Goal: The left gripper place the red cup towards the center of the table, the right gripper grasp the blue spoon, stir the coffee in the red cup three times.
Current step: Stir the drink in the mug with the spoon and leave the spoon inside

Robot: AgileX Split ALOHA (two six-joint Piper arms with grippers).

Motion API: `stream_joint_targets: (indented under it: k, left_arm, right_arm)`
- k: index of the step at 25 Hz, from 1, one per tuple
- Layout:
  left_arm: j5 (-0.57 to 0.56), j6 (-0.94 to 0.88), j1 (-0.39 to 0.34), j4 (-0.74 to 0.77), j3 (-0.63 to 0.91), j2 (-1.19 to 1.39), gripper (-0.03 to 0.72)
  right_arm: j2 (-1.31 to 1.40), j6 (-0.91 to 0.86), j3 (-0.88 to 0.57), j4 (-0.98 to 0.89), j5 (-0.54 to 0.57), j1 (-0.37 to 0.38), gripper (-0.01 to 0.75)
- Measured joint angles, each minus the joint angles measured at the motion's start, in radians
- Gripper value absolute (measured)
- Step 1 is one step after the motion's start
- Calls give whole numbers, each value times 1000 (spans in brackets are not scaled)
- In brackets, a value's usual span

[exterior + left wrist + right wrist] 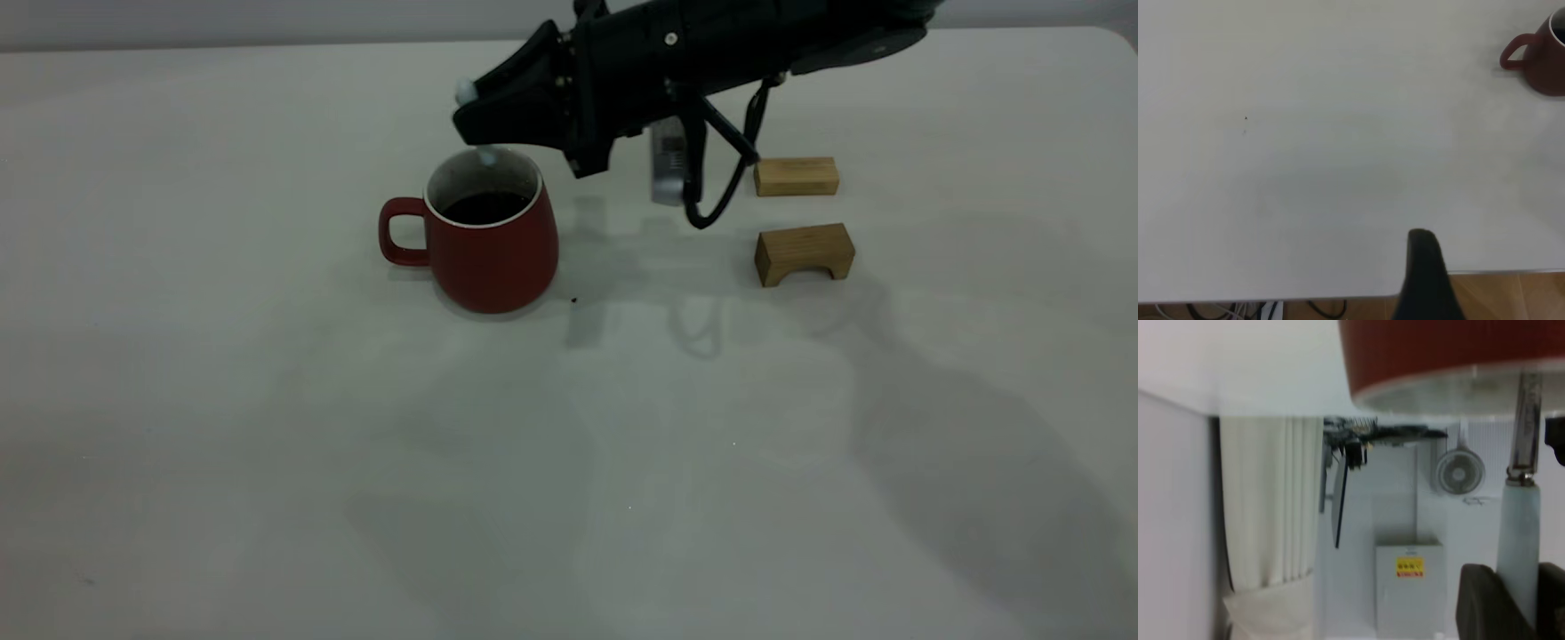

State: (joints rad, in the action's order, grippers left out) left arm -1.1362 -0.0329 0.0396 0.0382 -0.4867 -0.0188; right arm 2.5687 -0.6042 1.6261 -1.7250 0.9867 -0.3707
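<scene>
Bare white table [267,462] up front, red cup [492,240] of coffee [484,208] near the middle, my right gripper [476,116] hanging over its rim pinching the blue spoon [1518,547], two wooden blocks [803,213] off beside, left gripper [1425,280] parked at the table edge, can't tell its fingers.

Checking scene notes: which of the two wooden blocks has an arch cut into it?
The front block, nearer the camera; its underside is notched. The rear block is a plain bar.

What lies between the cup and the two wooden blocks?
Only bare table, crossed by shadow, with a tiny dark speck near the cup; the exterior view shows it. The blocks stand apart.
</scene>
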Motion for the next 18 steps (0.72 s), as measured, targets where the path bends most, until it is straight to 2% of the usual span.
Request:
stream_joint_targets:
  k: [5, 8, 11, 14, 18]
  left_arm:
    - [-1, 0, 0, 0, 0, 0, 594]
    - [-1, 0, 0, 0, 0, 0, 594]
    - [-1, 0, 0, 0, 0, 0, 594]
    - [-1, 0, 0, 0, 0, 0, 594]
    - [-1, 0, 0, 0, 0, 0, 594]
  right_arm:
    - [0, 197, 0, -32, -1, -20, 148]
    - [0, 226, 0, -17, -5, -9, 148]
    - [0, 180, 0, 28, -2, 15, 148]
    - [0, 61, 0, 77, 6, 29, 148]
    - [0, -2, 0, 90, 11, 15, 148]
